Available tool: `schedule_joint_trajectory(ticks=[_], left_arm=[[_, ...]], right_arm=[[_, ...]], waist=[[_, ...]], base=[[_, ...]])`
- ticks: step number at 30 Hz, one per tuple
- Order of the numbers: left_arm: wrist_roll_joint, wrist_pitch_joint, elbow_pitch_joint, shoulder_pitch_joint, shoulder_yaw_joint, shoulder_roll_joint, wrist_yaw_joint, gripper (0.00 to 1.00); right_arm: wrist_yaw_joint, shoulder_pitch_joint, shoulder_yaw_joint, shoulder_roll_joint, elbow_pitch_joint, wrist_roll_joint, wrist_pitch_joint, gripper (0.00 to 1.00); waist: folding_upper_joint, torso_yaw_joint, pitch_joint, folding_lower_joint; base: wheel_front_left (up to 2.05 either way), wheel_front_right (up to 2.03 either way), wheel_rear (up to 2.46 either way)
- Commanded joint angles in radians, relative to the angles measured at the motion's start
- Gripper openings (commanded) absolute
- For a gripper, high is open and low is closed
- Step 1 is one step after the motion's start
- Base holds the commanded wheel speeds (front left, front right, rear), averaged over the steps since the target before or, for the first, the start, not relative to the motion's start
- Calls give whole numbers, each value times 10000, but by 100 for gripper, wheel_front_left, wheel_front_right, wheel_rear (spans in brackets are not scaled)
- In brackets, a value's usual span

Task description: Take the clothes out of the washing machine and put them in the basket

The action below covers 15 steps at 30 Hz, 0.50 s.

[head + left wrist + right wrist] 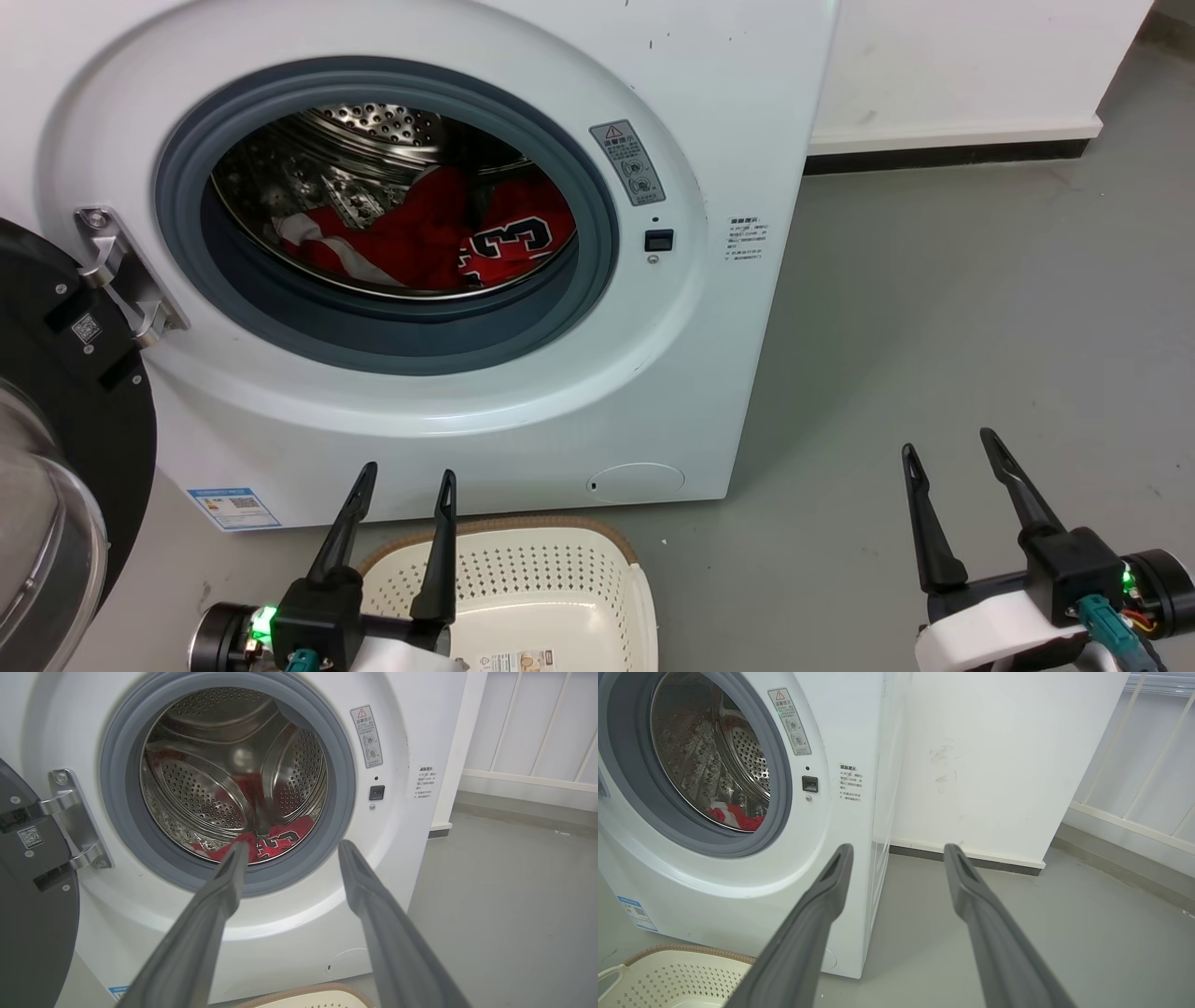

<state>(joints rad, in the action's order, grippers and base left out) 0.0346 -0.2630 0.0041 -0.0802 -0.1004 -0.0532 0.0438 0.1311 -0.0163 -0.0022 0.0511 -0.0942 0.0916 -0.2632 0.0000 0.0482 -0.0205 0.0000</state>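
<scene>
The white washing machine (523,392) stands with its porthole open, and its dark glass door (56,448) is swung out to the left. Red clothes (420,238), one with white striped trim and one a jersey with numerals, lie low in the steel drum. They also show as red clothes (261,842) past my left fingers and red clothes (738,817) at the drum's lower edge. The cream basket (560,579) sits on the floor before the machine. My left gripper (406,481) is open above the basket, short of the porthole. My right gripper (952,448) is open over the floor, right of the machine.
Grey floor (980,308) stretches to the right of the machine. A white wall (994,765) with a dark baseboard stands behind it, and white railing (1148,765) runs at the far right. The open door's metal hinge (121,275) juts out at the porthole's left.
</scene>
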Motion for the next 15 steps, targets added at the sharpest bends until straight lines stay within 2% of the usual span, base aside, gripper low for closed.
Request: schedule_joint_trajectory(ticks=[1, 7, 12, 15], left_arm=[[-41, -28, -35, -97, 14, 21, -29, 100], [-47, -28, -107, 117, 360, 24, -202, 100], [16, -26, 321, 1129, 1010, -285, -163, 100], [7, -26, 785, 2206, 1425, -715, -19, 100]], right_arm=[[-7, 128, 13, -16, 31, -62, -25, 100], [-7, 419, 80, -16, 189, -161, -23, 100], [-8, 1008, -4, -15, 467, -326, -23, 100], [-7, 1345, -184, -16, 553, -385, -23, 100]], waist=[[0, 18, -22, 0], [0, 370, -608, 0], [0, 855, -2072, 0], [0, 1105, -3123, 0]], base=[[0, 0, 0], [0, 0, 0], [0, 0, 0], [0, 0, 0]])
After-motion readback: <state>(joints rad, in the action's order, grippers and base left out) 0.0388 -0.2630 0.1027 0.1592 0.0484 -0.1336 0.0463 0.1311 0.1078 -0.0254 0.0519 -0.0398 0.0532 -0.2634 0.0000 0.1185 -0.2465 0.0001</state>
